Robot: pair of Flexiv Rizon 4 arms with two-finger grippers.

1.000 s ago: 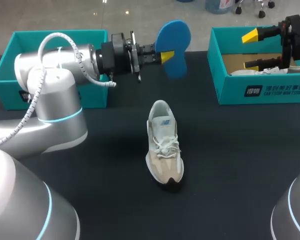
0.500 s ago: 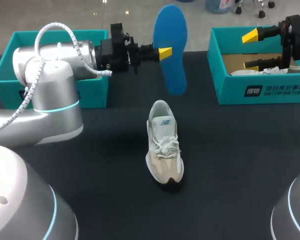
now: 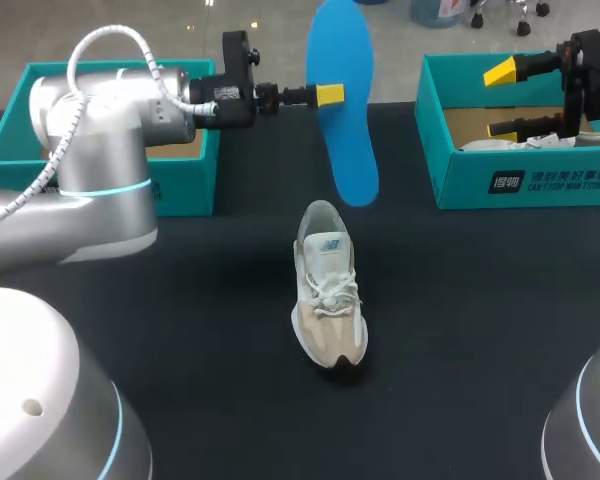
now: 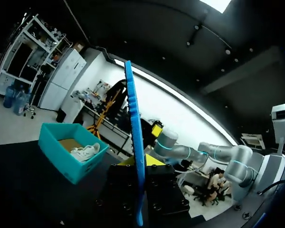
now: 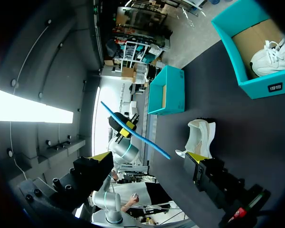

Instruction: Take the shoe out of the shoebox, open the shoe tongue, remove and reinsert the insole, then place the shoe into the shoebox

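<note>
- The left arm (image 3: 100,110) had rolled its wrist over the last second, and it reached out past the left box (image 3: 185,180) at the far side of the table (image 3: 180,330).
- The right box (image 3: 510,185) stayed where it was, with a second shoe (image 3: 540,143) lying in it.
- The shoe (image 3: 330,290) had not moved. It stood in the middle of the table, outside both boxes, with its heel toward the far side.
- The insole (image 3: 345,100) had swung from a short, face-on shape to hanging at full length. Its lower end was near the shoe's heel opening and seemed clear of it.
- The right gripper (image 3: 498,100) kept hanging above the right box, fingers spread and holding nothing.
- The left gripper (image 3: 330,95) pinched the insole near mid-length, from both sides.
- Judging from this, the removal was done and the insole was being lined up to go back in.
</note>
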